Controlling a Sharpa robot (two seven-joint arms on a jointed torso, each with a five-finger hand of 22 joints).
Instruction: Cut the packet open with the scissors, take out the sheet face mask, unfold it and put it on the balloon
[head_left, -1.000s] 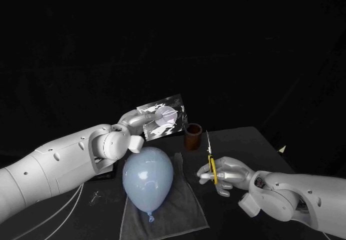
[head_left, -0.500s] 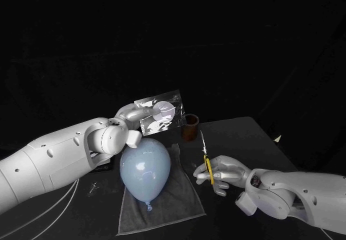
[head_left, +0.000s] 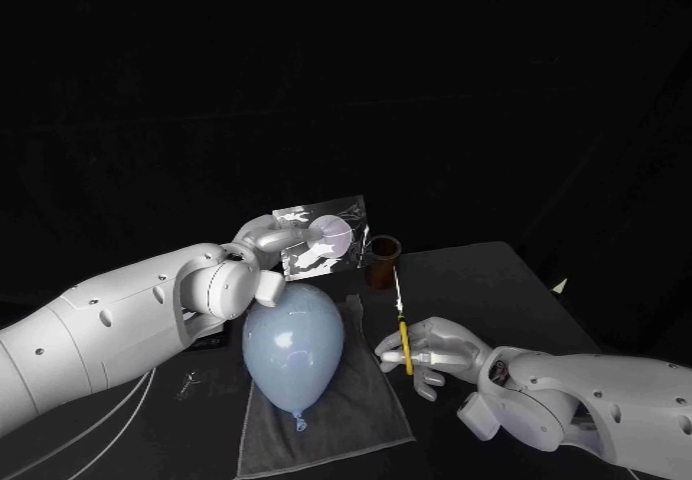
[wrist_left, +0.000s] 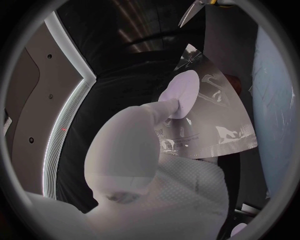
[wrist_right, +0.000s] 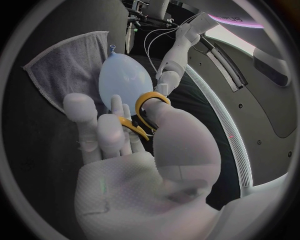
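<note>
While the glossy silver packet (head_left: 320, 235) is pinched at the middle of its left edge by the left hand (head_left: 271, 240), it is held up off the table just left of centre in the head view. It is tilted, with its flat face turned to the camera and a white round patch seen on it. In the left wrist view a finger (wrist_left: 150, 115) is laid flat against that face. Whether the packet has been cut cannot be told. The scissors (head_left: 402, 325) are gripped by the right hand (head_left: 428, 350) at lower right of centre. In the right wrist view the thumb is passed through one yellow loop, and the other yellow handle is lying against the curled fingers. The blades are seen as one thin line pointing up toward the packet's lower right corner. The tip is placed near that corner, just beside a brown cylindrical cup (head_left: 384, 262), and contact with the packet cannot be told. The pale blue balloon (head_left: 294, 345) is laid on a grey towel (head_left: 361, 420) at lower centre-left, knot toward the bottom edge, just left of the right hand. The towel is spread on the black table (head_left: 498, 285). A small metal object (head_left: 189, 386), too small to be named, is lying left of the towel.
</note>
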